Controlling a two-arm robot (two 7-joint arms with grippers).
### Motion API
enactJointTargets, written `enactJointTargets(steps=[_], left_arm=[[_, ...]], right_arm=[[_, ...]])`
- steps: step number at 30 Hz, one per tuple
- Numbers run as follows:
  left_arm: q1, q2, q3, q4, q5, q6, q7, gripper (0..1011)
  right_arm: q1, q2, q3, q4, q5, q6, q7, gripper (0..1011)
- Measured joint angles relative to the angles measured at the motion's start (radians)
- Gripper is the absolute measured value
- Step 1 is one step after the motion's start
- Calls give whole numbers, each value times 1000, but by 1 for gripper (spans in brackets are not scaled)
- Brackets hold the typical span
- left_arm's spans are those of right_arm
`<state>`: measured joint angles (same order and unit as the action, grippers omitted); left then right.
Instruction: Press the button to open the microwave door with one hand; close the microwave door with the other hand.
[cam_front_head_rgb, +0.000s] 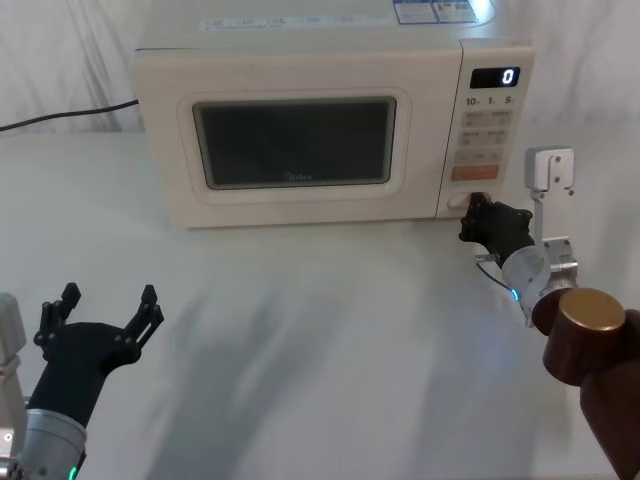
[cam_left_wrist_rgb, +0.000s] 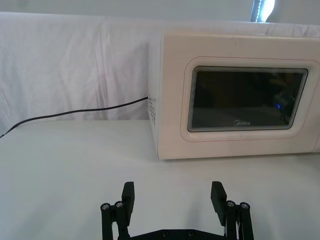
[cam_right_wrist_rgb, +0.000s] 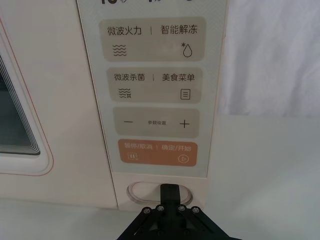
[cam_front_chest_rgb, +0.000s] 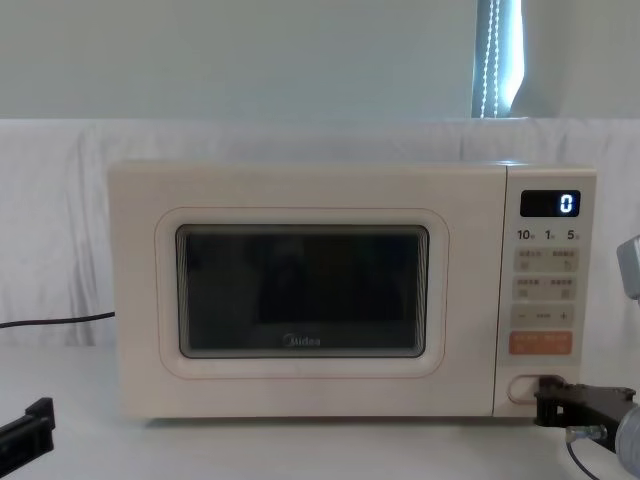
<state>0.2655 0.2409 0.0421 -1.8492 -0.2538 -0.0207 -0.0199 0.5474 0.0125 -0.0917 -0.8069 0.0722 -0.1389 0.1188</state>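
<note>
- Microwave door (cam_front_head_rgb: 290, 145) is sitting flush and closed at the far side of the table (cam_front_head_rgb: 320, 330), so I am judging that the opening step is the one in hand.
- I am holding my right gripper (cam_front_head_rgb: 487, 215) against the low right corner of the microwave's control panel (cam_right_wrist_rgb: 152, 85), where the button (cam_right_wrist_rgb: 145, 192) is sitting just under the orange key (cam_right_wrist_rgb: 157, 153).
- Its fingers are drawn together into one narrow black tip, gripping nothing; in the right wrist view that tip is lying over the middle of the button and looking to be touching it, though I cannot tell whether I am pressing yet.
- In the chest view the same tip is meeting the button from the right, level with it.
- My next move, as I am judging it, is calling for a straight push into the button until the latch lets go, then a pull back to the right so the door is getting room to swing.
- I am keeping my left gripper (cam_front_head_rgb: 100, 320) idle near me on the left, well apart from the microwave, with its fingers (cam_left_wrist_rgb: 129, 197) spread wide and holding nothing.
- That hand is facing the door's dark window (cam_left_wrist_rgb: 245, 100), so I am reckoning it is the one for the closing push once the door is standing open.
</note>
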Motion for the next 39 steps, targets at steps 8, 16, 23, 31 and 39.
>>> enactJointTargets(steps=[8,16,23,31,39], left_arm=[[0,0,0,0,0,0,0,1001],[0,0,0,0,0,0,0,1001],[0,0,0,0,0,0,0,1001],[0,0,0,0,0,0,0,1001],[0,0,0,0,0,0,0,1001]], right_arm=[[21,-3,-1,33,-5,-10,2,0],[43,-7,-1,69,-8,-21,4,0],[60,-10,-2,96,-11,-31,5,0],[72,-12,-4,113,-15,-34,6,0],[77,-13,-4,120,-18,-36,6,0]])
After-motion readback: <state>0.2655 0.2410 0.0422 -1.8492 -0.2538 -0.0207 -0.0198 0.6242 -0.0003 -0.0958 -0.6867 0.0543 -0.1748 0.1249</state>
